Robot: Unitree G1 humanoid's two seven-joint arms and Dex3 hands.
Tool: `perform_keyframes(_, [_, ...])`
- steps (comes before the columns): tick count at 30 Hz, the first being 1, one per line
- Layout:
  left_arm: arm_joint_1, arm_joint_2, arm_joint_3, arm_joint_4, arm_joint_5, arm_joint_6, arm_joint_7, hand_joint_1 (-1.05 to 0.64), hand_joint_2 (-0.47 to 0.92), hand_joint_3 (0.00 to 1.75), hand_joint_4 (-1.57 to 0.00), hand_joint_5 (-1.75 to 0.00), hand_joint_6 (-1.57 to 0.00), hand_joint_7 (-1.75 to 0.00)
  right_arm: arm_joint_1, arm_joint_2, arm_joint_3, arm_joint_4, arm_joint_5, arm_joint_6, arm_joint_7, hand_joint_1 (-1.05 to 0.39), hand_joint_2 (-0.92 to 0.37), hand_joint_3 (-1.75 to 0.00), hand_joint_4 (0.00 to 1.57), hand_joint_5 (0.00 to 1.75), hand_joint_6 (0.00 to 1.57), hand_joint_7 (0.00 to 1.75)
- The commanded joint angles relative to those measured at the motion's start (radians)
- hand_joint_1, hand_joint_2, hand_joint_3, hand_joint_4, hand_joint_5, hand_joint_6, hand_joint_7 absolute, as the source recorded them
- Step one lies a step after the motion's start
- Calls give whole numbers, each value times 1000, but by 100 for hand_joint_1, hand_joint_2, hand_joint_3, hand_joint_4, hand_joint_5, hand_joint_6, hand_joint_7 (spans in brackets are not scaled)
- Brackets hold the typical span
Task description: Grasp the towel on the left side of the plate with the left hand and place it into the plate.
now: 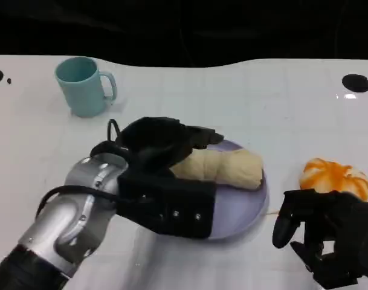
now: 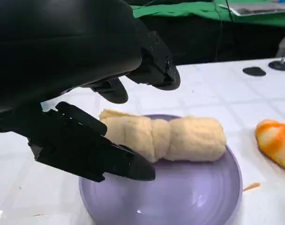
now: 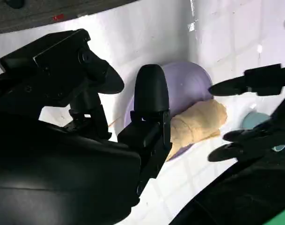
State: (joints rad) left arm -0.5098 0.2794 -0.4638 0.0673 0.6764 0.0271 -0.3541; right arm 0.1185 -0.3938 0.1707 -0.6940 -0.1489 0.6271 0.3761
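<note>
The rolled pale-yellow cloth towel (image 1: 223, 168), soft and nubby and pinched at its middle like a bundle, lies across the far half of the round, glossy lilac plastic plate (image 1: 244, 211). The left hand (image 1: 162, 145) hovers over the towel's left end with its fingers (image 2: 109, 159) spread apart on either side of the roll, holding nothing as far as the left wrist view shows. The main risk now, I judge, is that a finger snags the loose terry weave as the hand lifts away, dragging the roll off the slick plate or unrolling it. The right hand (image 1: 329, 232) hovers above the white tabletop (image 1: 244, 96) near a plush orange-and-white pumpkin-shaped toy (image 1: 335, 178), fingers loosely apart and empty. A matte teal ceramic mug (image 1: 84, 86) stands far left.
</note>
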Motion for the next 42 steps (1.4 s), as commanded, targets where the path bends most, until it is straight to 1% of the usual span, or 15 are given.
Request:
perform_keyframes(1, [34,26,71,-66,-97,30,-66,-43,92,22,-66,-74,-68,-16,-1,-10,-10,-6,6,1,2,-1,-55,-110,71,175,70,145])
perform_keyframes(2, [40,28,86,-81,-120,40,-79,-43,92,23,-70,-76,-71,-16,-1,-10,-11,-5,8,0,2,-1,-55,-110,71,175,70,145])
perform_keyframes(3, [54,32,109,-110,-152,61,-99,-39,92,23,-78,-87,-78,-16,-1,-10,-11,-5,8,-1,2,0,-55,-110,71,175,70,145])
perform_keyframes(5, [80,36,149,-163,-213,105,-137,-34,92,23,-81,-106,-88,-13,-2,-11,-11,-4,9,-1,3,0,-55,-111,71,175,69,145])
perform_keyframes(11, [156,29,259,-259,-424,180,-207,-23,92,25,-78,-88,-97,-8,-2,-13,-10,-2,8,-7,2,0,-54,-111,71,175,69,145])
perform_keyframes(13, [189,2,318,-282,-550,229,-226,-13,91,27,-78,-91,-99,-8,-2,-12,-12,-4,10,-5,3,0,-54,-111,72,175,69,145])
perform_keyframes(14, [200,-5,337,-293,-597,255,-231,-12,89,34,-77,-98,-101,-10,-2,-12,-13,-4,11,-4,3,0,-54,-111,72,175,70,145])
perform_keyframes(18, [270,-22,428,-424,-777,491,-221,-9,58,100,-76,-116,-105,-29,-4,-16,-17,-2,14,-10,7,0,-54,-111,72,175,70,146])
perform_keyframes(19, [280,-17,438,-449,-800,522,-217,-9,50,116,-74,-125,-97,-51,-4,-16,-18,-2,15,-10,7,0,-54,-112,72,175,70,145])
perform_keyframes(22, [317,-4,481,-525,-891,625,-216,-7,41,134,-71,-141,-82,-89,-7,-16,-18,-4,17,-3,9,0,-54,-111,71,175,70,145])
perform_keyframes(24, [347,1,512,-580,-946,700,-202,-7,39,136,-70,-152,-78,-107,-8,-15,-17,-2,18,-5,9,0,-54,-111,71,175,70,145])
perform_keyframes(28, [400,3,574,-663,-1038,793,-169,-4,43,137,-74,-161,-79,-121,-9,-16,-15,-3,19,1,9,0,-54,-111,72,175,69,145])
perform_keyframes(32, [432,-43,686,-726,-1203,960,-98,-9,58,121,-74,-167,-74,-138,-6,-19,-18,-2,21,-6,9,0,-55,-110,71,175,69,145])
perform_keyframes(37, [458,-73,743,-753,-1326,1082,-13,-10,66,110,-72,-169,-68,-145,-3,-27,-26,-2,21,-12,12,0,-54,-111,72,175,70,145])
perform_keyframes(42, [448,-115,751,-709,-1361,1170,91,-5,66,118,-72,-173,-69,-147,8,-30,-42,8,30,-30,18,0,-54,-111,71,174,70,144])
